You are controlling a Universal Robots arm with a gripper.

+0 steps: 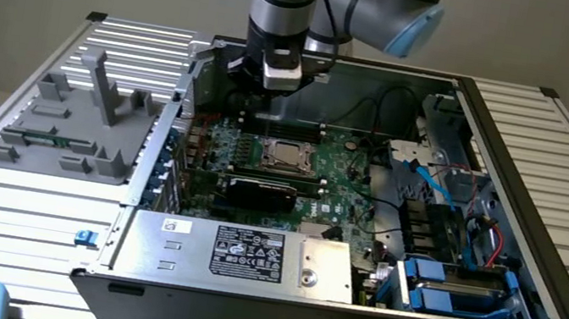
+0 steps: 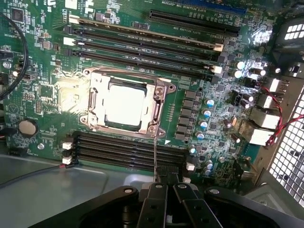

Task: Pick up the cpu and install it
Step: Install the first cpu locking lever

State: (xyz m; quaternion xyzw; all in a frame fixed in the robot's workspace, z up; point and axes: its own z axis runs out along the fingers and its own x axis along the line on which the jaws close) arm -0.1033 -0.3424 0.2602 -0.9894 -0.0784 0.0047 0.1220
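The cpu (image 2: 124, 105), a small flat square chip with a shiny silver-grey metal top, lies level inside the metal socket frame (image 2: 160, 108) on the green motherboard (image 2: 45, 107), between two banks of long dark memory slots (image 2: 142, 47). By its look it is light and rigid, but delicate. The smooth lid would likely be slippery, and the underside and the socket beneath it would probably be damaged by scraping or tilting. The safest hold is on two opposite edges of the thin rim, keeping the chip flat. The black two-fingered gripper (image 2: 165, 187) hangs above the board near the case's back wall, well apart from the chip. Its fingers are pressed together with nothing between them. The open black computer case (image 1: 541, 222) lies on its side on a slatted white table (image 1: 14, 202). It holds the motherboard, a black graphics card (image 1: 262, 192) just beside the socket, a silver labelled power supply box (image 1: 235, 252), blue drive trays (image 1: 430, 290) and a blue cable (image 1: 424, 182). A grey plastic fixture (image 1: 71, 134) sits outside the case at the exterior view's left.
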